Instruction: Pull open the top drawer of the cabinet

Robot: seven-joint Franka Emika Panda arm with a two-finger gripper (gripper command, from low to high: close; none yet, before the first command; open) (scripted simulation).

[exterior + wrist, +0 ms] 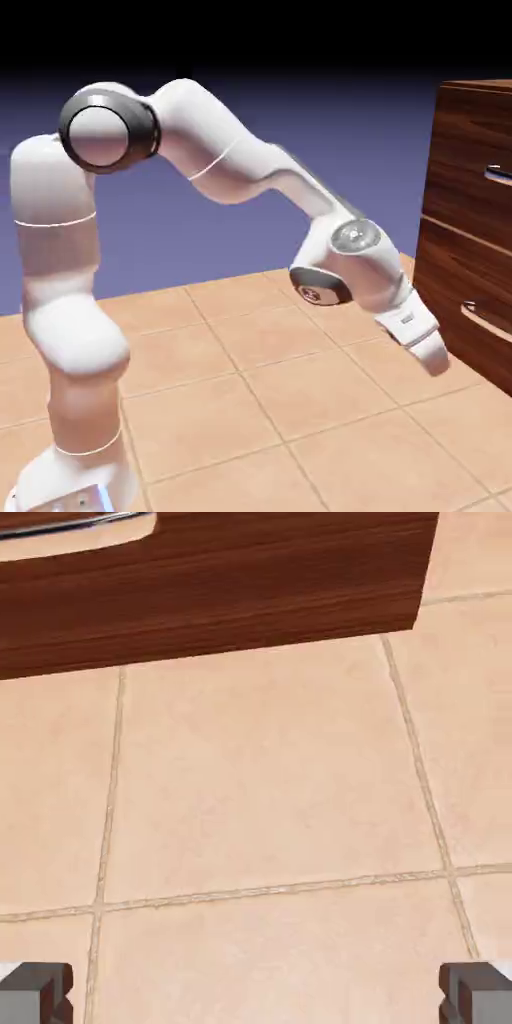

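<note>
hand view: the gripper's two grey fingertips [34, 994] sit at the bottom edge, one in the lower left corner and one in the lower right corner — spread wide apart, with nothing between them but a view of the tiled floor [270, 782]. neither tip touches anything. across the top of that same view runs the dark reddish-brown wood of the cabinet [260, 582], its lower edge slanting gently up from the left edge to a corner right of the middle, and a piece of a silver bar handle [85, 526] shows in the upper left corner.

in the exterior view, the gripper [432, 358] hangs right of the middle, below the picture's half height, tilted so that it points down and toward the lower right. the cabinet fills the right edge of the frame. its top drawer [475, 150] is in the upper right, higher than the gripper and further right, well apart from it, and looks closed; its silver handle [499, 175] is cut off by the frame's right edge. the lower drawer [465, 285], with a like handle [487, 322], lies beneath — nearer to the gripper's height. the white arm [215, 140] arches over from the lower left.
</note>
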